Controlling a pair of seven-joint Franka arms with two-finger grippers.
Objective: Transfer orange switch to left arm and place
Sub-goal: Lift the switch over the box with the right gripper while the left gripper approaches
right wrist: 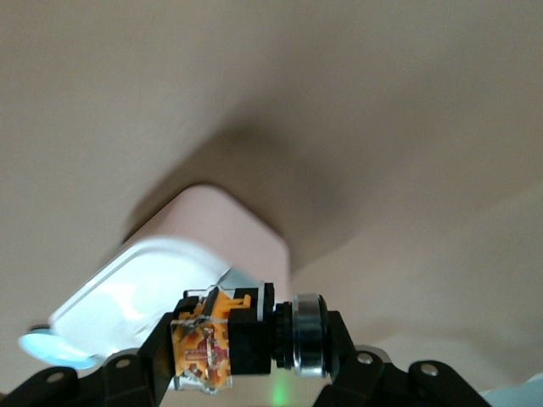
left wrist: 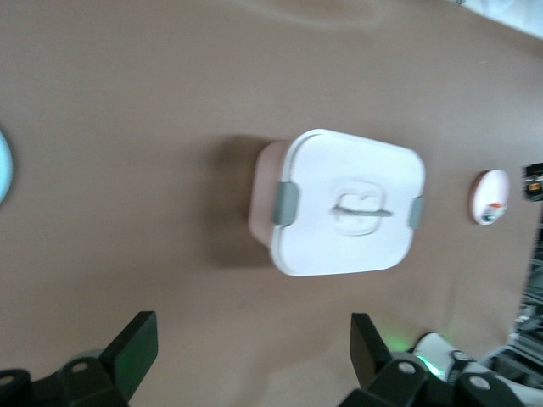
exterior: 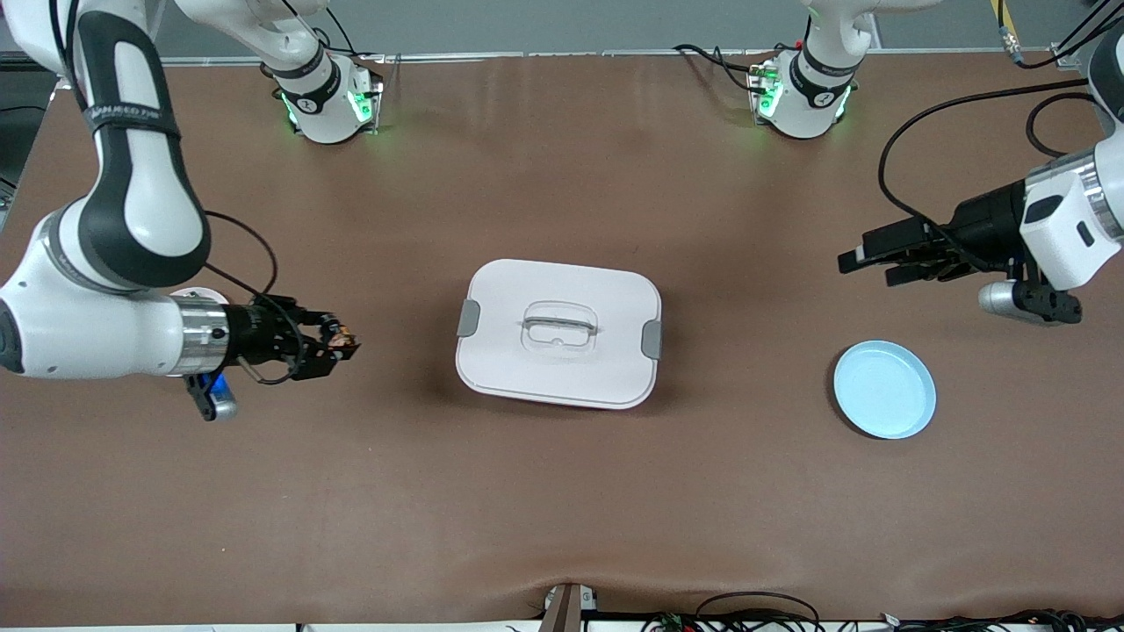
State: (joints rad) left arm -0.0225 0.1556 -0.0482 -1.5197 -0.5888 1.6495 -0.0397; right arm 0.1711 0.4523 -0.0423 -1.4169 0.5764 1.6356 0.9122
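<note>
My right gripper [exterior: 342, 341] is shut on the orange switch [exterior: 341, 334], a small black block with orange parts, and holds it above the table between the box [exterior: 558, 333] and the right arm's end. In the right wrist view the switch [right wrist: 222, 341] sits clamped between the fingers, with the white box [right wrist: 161, 275] in front of it. The box is lidded, with grey clasps and a recessed handle, and stands at the table's middle. My left gripper [exterior: 869, 268] hangs open and empty over the table toward the left arm's end, pointing at the box [left wrist: 348, 203].
A light blue plate [exterior: 884, 389] lies toward the left arm's end, nearer the front camera than the box. A small pink plate [exterior: 198, 297] shows partly under the right arm; in the left wrist view this plate [left wrist: 490, 197] carries a small part.
</note>
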